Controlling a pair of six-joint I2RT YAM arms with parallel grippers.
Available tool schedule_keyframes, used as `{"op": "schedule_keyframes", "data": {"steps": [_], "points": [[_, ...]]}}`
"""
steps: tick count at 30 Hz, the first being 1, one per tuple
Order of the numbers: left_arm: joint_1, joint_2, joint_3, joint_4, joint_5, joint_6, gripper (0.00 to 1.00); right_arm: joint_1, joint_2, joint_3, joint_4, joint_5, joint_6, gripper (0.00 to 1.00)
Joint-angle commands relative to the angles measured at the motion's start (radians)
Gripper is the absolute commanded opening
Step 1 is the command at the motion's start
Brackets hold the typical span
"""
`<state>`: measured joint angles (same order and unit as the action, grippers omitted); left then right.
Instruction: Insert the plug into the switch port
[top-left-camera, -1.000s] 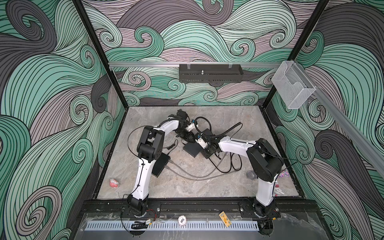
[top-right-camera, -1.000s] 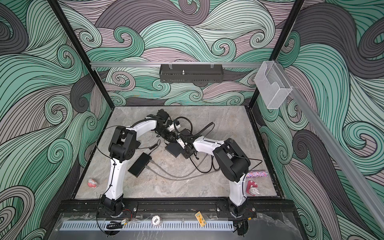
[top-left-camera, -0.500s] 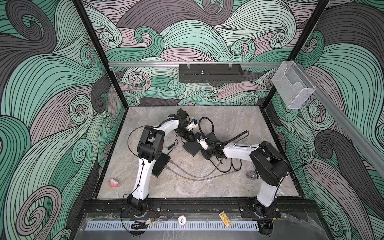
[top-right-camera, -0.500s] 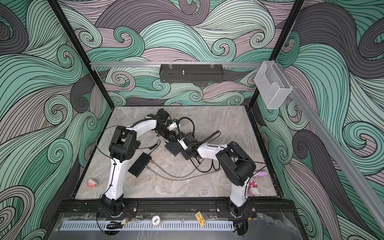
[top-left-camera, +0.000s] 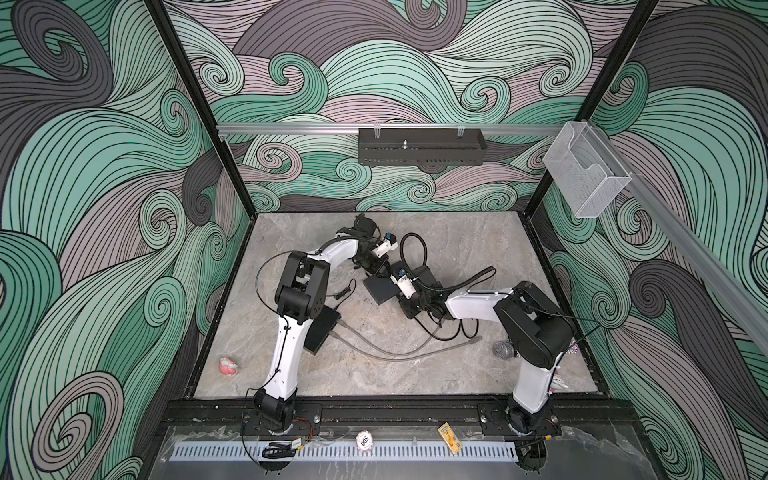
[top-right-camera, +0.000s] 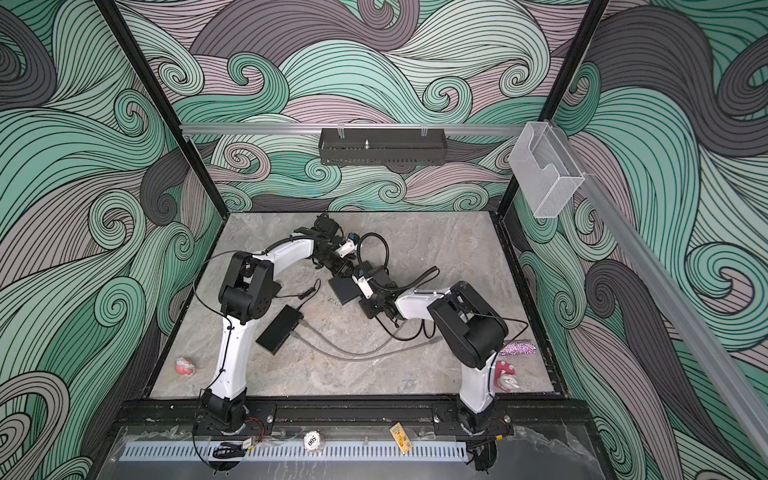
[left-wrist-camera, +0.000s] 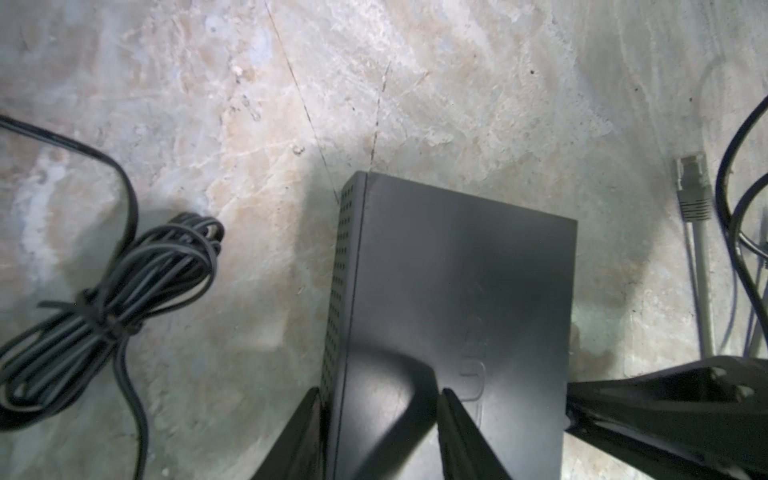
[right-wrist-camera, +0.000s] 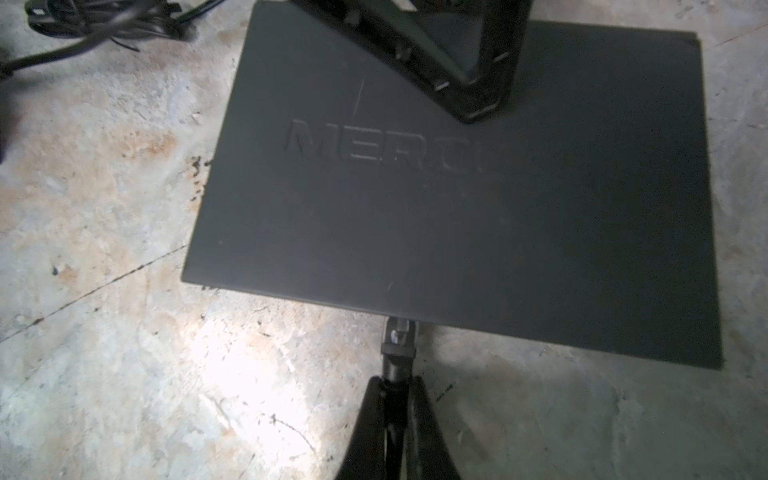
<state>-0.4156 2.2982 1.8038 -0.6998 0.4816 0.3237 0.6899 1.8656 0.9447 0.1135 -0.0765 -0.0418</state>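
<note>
On the tabletop (top-left-camera: 415, 374) we find the right claw (right-wrist-camera: 395, 382) clamped on the plug (right-wrist-camera: 398, 336), whose tip meets the right edge of the switch (right-wrist-camera: 457, 228); the left claw (left-wrist-camera: 380, 392) straddles its far corner, part open.

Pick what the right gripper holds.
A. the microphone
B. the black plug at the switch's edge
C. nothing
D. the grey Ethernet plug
B: in the right wrist view the right gripper is shut on the black plug, whose tip is at the edge of the switch.
</note>
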Motion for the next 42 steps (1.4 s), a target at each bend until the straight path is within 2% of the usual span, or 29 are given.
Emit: {"op": "schedule_keyframes", "data": {"steps": [1, 3, 4, 5, 8, 12, 13, 14, 19, 23, 24, 25, 26, 27, 32, 36, 37, 38, 39, 42], "points": [[-0.147, 0.084, -0.077, -0.285, 0.278, -0.025, 0.45, 0.006, 0.025, 0.039, 0.323, 0.002, -0.02, 0.03], [-0.135, 0.068, -0.076, -0.258, 0.268, -0.063, 0.45, 0.007, 0.011, 0.026, 0.304, 0.008, -0.025, 0.07], [-0.126, 0.049, -0.08, -0.236, 0.258, -0.09, 0.48, 0.006, 0.005, 0.018, 0.298, 0.006, -0.026, 0.13], [-0.116, 0.021, -0.087, -0.206, 0.238, -0.122, 0.54, 0.005, -0.002, 0.012, 0.287, 0.001, -0.027, 0.15], [-0.088, -0.073, -0.1, -0.156, 0.194, -0.173, 0.62, 0.005, -0.028, 0.003, 0.241, -0.008, -0.032, 0.23], [-0.071, -0.223, -0.111, -0.132, 0.087, -0.191, 0.81, 0.005, -0.099, -0.039, 0.194, -0.011, -0.03, 0.29], [-0.071, -0.262, -0.115, -0.132, 0.055, -0.192, 0.96, 0.005, -0.125, -0.053, 0.179, -0.011, -0.027, 0.3], [-0.069, -0.295, -0.119, -0.134, 0.031, -0.189, 0.98, 0.005, -0.153, -0.067, 0.163, -0.016, -0.026, 0.33], [-0.068, -0.422, -0.21, -0.116, -0.111, -0.134, 0.99, 0.005, -0.291, -0.108, 0.032, -0.028, -0.019, 0.39], [-0.072, -0.448, -0.3, -0.128, -0.114, -0.033, 0.99, -0.029, -0.391, -0.12, -0.105, -0.051, 0.009, 0.45], [-0.076, -0.44, -0.304, -0.136, -0.153, -0.016, 0.99, -0.046, -0.402, -0.116, -0.134, -0.069, 0.022, 0.48], [-0.083, -0.426, -0.301, -0.151, -0.21, 0.013, 0.98, -0.067, -0.412, -0.114, -0.165, -0.088, 0.04, 0.56], [-0.091, -0.409, -0.296, -0.167, -0.247, 0.057, 0.99, -0.091, -0.42, -0.115, -0.185, -0.119, 0.055, 0.69], [-0.098, -0.398, -0.303, -0.161, -0.273, 0.089, 0.99, -0.11, -0.431, -0.124, -0.192, -0.148, 0.066, 0.75], [-0.14, -0.336, -0.333, -0.088, -0.399, 0.191, 0.99, -0.15, -0.461, -0.155, -0.207, -0.194, 0.071, 0.8], [-0.149, -0.283, -0.323, -0.052, -0.461, 0.151, 0.99, -0.16, -0.416, -0.128, -0.247, -0.202, 0.057, 0.81], [-0.15, -0.272, -0.319, -0.04, -0.461, 0.133, 0.99, -0.161, -0.403, -0.123, -0.248, -0.207, 0.059, 0.84], [-0.153, -0.266, -0.319, -0.025, -0.452, 0.114, 0.99, -0.161, -0.388, -0.117, -0.252, -0.213, 0.059, 0.97], [-0.155, -0.262, -0.32, -0.012, -0.444, 0.101, 0.99, -0.161, -0.375, -0.109, -0.258, -0.217, 0.057, 1.0], [-0.169, -0.249, -0.318, 0.002, -0.425, 0.076, 0.99, -0.16, -0.336, -0.097, -0.262, -0.234, 0.054, 1.0]]}}
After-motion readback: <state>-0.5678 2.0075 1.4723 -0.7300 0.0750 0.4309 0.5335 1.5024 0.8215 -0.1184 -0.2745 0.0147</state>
